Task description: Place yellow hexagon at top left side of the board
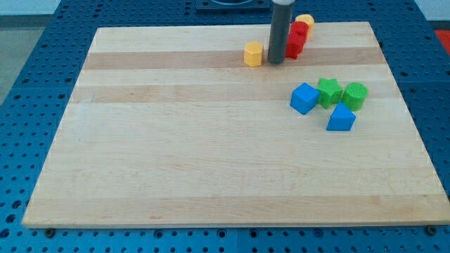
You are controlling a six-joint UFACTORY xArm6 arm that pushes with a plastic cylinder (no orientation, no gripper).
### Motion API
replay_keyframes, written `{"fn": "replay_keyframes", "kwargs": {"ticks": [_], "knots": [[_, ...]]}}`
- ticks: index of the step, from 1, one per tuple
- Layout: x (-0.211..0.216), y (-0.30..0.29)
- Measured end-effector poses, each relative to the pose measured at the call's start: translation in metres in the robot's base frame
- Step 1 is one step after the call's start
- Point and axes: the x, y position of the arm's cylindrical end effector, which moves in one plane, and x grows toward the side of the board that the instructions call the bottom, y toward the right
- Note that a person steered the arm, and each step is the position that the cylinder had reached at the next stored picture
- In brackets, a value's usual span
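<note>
The yellow hexagon (253,54) sits on the wooden board (211,154) near the view's top, a little right of centre. My tip (275,61) rests on the board just to the right of the hexagon, very close to it or touching. The rod rises straight up out of the view's top.
Two red blocks (296,39) stand just right of the rod, with a yellow block (305,21) behind them at the top edge. To the right lie a blue cube (304,98), a green star-like block (329,92), a green cylinder (355,95) and a blue wedge-like block (341,118).
</note>
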Motion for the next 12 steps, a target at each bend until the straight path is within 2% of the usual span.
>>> {"fn": "replay_keyframes", "kwargs": {"ticks": [1, 2, 3, 4, 5, 6, 7, 8, 9, 10, 11, 12], "knots": [[-0.020, -0.094], [-0.011, -0.073], [-0.003, 0.009], [0.020, 0.051], [0.051, 0.067], [0.041, -0.074], [0.013, -0.178], [0.039, -0.179], [0.044, -0.142], [0.014, -0.095], [-0.045, -0.129], [-0.065, -0.197]]}}
